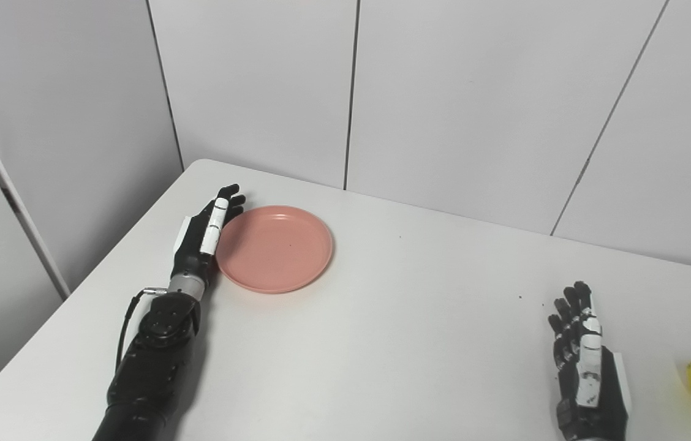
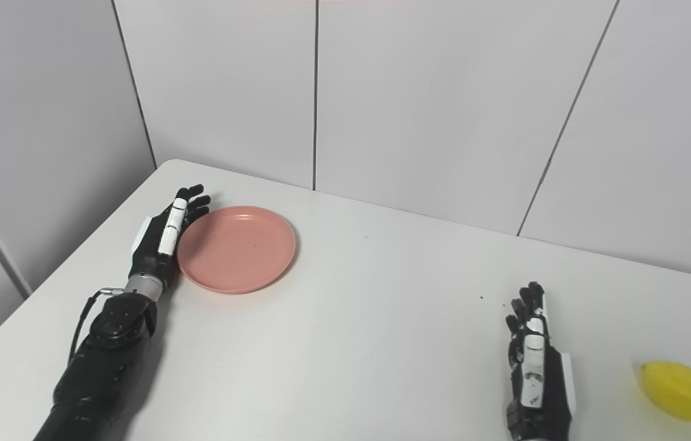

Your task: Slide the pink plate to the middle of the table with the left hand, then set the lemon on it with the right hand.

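Sideways lemon point(image 2: 680, 390), tip leftward, near open right hand point(image 2: 535, 367)

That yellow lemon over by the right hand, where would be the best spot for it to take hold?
Probably around the lemon's fat middle, coming from above. It lies on its side on the table, pointed ends running left to right, so fingers and thumb can close across the short width. The right hand is open just left of it.

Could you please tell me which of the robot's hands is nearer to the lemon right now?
The right hand. It rests open on the table just left of the lemon, not touching it. The left hand is far across the table, beside the pink plate.
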`<state>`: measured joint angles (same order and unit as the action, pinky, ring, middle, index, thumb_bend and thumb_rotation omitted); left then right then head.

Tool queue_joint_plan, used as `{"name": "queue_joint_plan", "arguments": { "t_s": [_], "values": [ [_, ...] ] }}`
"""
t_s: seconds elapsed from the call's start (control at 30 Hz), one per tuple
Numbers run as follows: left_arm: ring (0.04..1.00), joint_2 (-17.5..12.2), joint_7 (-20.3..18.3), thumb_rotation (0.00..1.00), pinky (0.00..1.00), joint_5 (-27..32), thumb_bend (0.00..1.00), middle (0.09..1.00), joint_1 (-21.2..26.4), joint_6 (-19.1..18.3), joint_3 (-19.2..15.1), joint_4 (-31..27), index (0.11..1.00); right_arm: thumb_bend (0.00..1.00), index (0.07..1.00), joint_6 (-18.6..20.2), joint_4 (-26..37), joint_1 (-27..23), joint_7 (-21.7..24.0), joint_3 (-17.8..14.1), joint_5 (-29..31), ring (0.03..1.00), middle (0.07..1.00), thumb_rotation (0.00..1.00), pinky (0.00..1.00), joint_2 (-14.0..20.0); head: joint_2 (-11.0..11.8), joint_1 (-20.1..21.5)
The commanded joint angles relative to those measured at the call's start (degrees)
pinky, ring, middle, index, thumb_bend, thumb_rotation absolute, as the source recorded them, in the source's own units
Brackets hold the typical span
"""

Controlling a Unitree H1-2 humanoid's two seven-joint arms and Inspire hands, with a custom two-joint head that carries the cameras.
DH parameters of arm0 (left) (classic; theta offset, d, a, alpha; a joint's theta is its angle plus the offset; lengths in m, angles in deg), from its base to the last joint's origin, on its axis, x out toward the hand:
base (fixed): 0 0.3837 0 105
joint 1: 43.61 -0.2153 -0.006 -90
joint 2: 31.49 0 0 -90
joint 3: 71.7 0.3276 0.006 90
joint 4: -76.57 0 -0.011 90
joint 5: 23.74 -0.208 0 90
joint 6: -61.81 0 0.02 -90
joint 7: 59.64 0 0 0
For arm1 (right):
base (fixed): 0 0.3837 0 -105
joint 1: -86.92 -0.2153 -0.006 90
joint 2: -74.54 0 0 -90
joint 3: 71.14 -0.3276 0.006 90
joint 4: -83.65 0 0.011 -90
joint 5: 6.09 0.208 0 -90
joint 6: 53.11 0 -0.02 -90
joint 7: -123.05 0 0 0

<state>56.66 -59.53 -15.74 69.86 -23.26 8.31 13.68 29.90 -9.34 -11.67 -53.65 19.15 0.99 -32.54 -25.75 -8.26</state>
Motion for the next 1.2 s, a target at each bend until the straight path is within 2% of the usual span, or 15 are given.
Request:
{"name": "queue_joint_plan", "arguments": {
  "t_s": [0.0,0.1,0.23,0.37,0.47,0.9,1.17],
  "values": [
    [0.878,0.7,-2.1,1.00,0.89,0.1,0.66,0.860,2.1,-1.2,1.3,-0.6,0.846,0.76,1.000,-1.5,2.3,-1.4,-0.5,0.4,-0.7,1.000,1.000,1.00,1.00,-1.0,-0.8,1.7],
    [0.872,1.4,-2.7,1.00,0.88,0.8,0.66,0.854,2.2,-1.5,1.6,-1.1,0.840,0.75,1.000,-0.6,2.9,-1.3,-1.4,0.8,-2.0,1.000,1.000,1.00,1.00,-1.9,-1.6,4.4],
    [0.861,2.4,-2.9,1.00,0.87,1.0,0.66,0.845,2.3,-2.9,2.3,-2.2,0.831,0.74,0.991,0.1,3.6,-1.3,-2.9,1.2,-3.8,1.000,0.996,1.00,1.00,-3.0,-2.2,6.3],
    [0.856,3.2,-3.0,1.00,0.86,1.0,0.61,0.843,2.2,-4.3,3.0,-3.1,0.833,0.73,0.987,0.6,3.8,-1.5,-3.8,1.4,-4.4,1.000,0.993,1.00,1.00,-4.0,-2.7,8.1],
    [0.862,3.5,-3.3,1.00,0.87,0.6,0.62,0.849,1.9,-4.4,3.9,-3.7,0.840,0.73,0.977,0.3,3.6,-1.8,-4.7,1.6,-5.1,1.000,0.988,1.00,1.00,-4.8,-3.2,9.3],
    [0.883,6.4,-2.9,1.00,0.90,-0.4,0.63,0.867,1.2,-6.0,6.6,-6.7,0.855,0.74,0.964,1.7,3.8,-2.8,-5.5,2.1,-6.5,1.000,0.981,1.00,1.00,-5.5,-4.9,10.2],
    [0.895,8.9,-3.4,1.00,0.92,-0.4,0.62,0.880,0.8,-8.0,7.6,-9.4,0.869,0.74,0.971,4.9,4.6,-3.4,-5.5,2.6,-8.4,1.000,1.000,1.00,1.00,-4.9,-5.6,11.0]
  ]
}}
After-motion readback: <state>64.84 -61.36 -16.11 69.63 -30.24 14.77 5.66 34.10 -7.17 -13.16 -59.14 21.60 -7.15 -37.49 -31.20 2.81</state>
